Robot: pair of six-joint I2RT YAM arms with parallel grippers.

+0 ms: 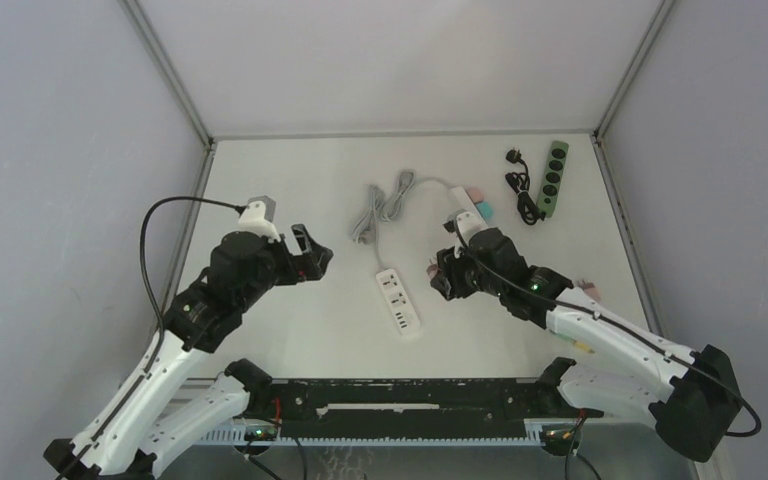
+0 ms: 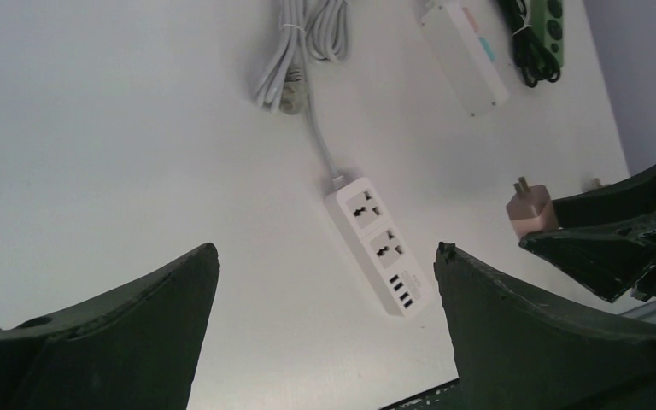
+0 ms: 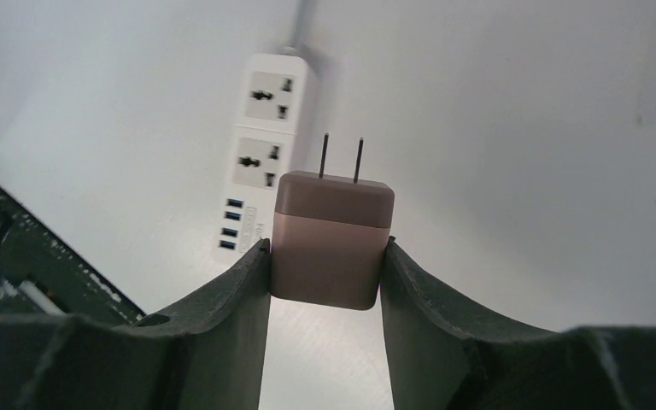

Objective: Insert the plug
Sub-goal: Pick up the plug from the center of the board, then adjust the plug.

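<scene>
Plug [image 3: 331,235] clamped between right jaws, prongs outward

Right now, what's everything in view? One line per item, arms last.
USB power strip: 1, white, table centre, between the grippers
white cable: 1, white, bundled beyond the USB power strip, attached to it
second strip: 1, white, beyond the right gripper; pink and teal bits beside it, too small to identify
green strip: 1, green, far right corner
black cable: 1, black, bundled left of the green strip
plug: 1, pinkish-brown, two prongs, clamped between the right fingers, right of the USB power strip
table: 1, white
left gripper: 1, black, open and empty, left of the USB power strip
right gripper: 1, black, shut on the plug
</scene>
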